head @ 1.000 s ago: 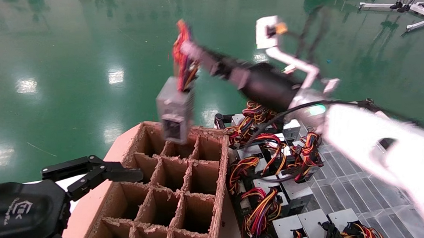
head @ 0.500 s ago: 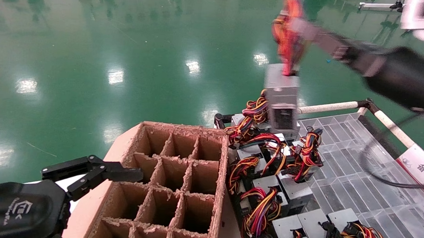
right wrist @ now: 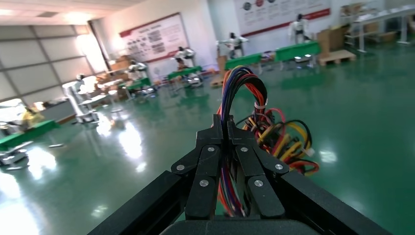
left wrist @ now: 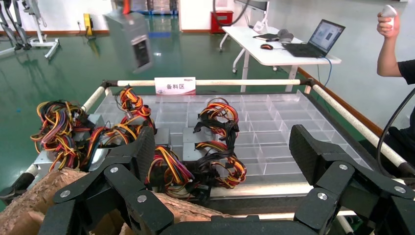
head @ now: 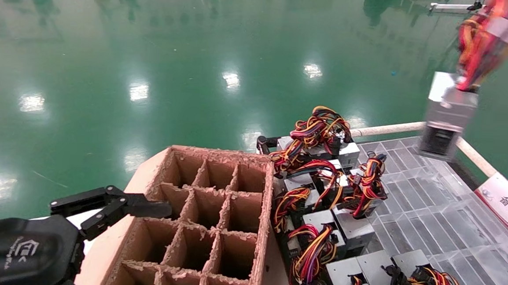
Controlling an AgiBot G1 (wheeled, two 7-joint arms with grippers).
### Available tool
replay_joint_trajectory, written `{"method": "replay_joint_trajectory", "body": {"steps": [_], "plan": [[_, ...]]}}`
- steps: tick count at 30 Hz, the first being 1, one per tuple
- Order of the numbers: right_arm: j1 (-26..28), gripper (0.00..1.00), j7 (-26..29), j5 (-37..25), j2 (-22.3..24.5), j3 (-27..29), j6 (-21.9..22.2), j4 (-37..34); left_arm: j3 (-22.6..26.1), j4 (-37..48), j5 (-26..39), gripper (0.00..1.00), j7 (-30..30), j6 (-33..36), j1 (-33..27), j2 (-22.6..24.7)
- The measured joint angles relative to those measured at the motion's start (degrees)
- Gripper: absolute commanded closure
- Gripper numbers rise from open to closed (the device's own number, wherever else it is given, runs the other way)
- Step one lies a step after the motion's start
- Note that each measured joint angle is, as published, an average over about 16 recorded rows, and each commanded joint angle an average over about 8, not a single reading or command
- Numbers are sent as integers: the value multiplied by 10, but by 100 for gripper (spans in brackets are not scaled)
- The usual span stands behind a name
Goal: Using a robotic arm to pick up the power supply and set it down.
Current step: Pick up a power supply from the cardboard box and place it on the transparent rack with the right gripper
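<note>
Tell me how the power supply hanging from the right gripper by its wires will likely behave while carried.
The power supply dangles below the right gripper, which pinches only its wire bundle, so it will probably swing and twist. The floppy wires give little control of the box's angle. The metal box looks heavy for its size, so the wires could slip.

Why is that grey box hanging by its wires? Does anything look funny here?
Yes. The right gripper is shut on the wire bundle, so the power supply dangles tilted in the air above the clear tray's far corner. The cardboard box's dividers are also frayed along their edges.
</note>
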Motion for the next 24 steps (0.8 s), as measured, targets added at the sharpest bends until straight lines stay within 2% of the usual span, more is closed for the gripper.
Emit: {"method": "replay_joint_trajectory", "body": {"steps": [12,24], "plan": [[-21,100,-19,-36,52,-26,-2,-9,0,0,0,0,0,0,0,0],[-31,100,-55,-89,45,-62,9,6,1,0,0,0,0,0,0,0]]}}
